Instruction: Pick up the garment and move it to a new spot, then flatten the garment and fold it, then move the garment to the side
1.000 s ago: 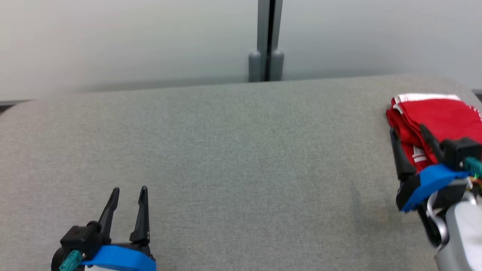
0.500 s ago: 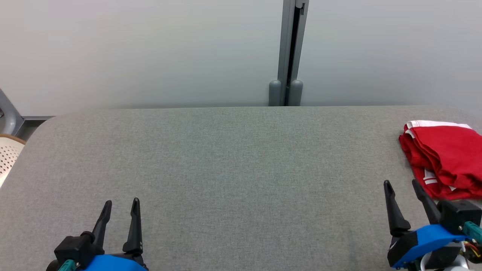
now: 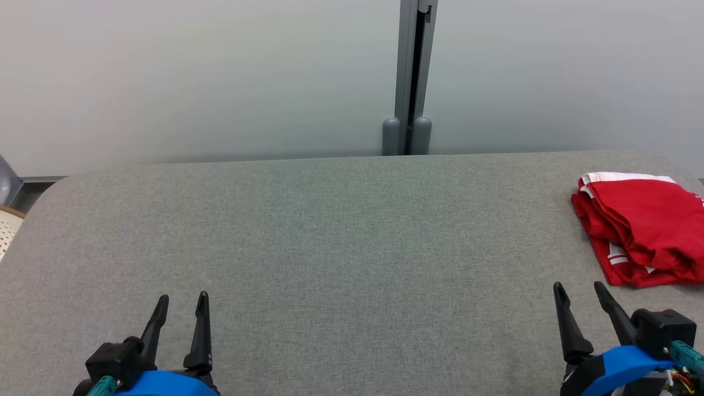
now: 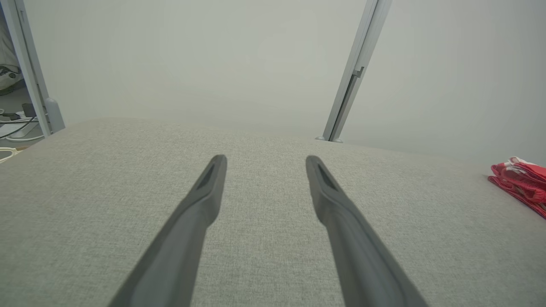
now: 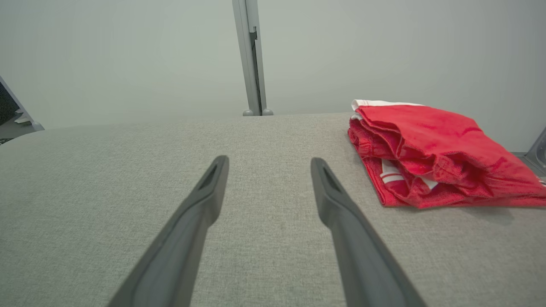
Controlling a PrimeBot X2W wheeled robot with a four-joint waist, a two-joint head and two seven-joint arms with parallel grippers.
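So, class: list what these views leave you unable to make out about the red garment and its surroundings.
1) Red garment: head view, right edge cuts it off.
2) Its type: right wrist view, folded layers hide the shape.
3) Pale perforated object: head view, left edge cuts it; unidentifiable.

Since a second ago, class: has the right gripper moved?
Yes: the right gripper has drawn back off the red garment, toward the robot, now clear of it.
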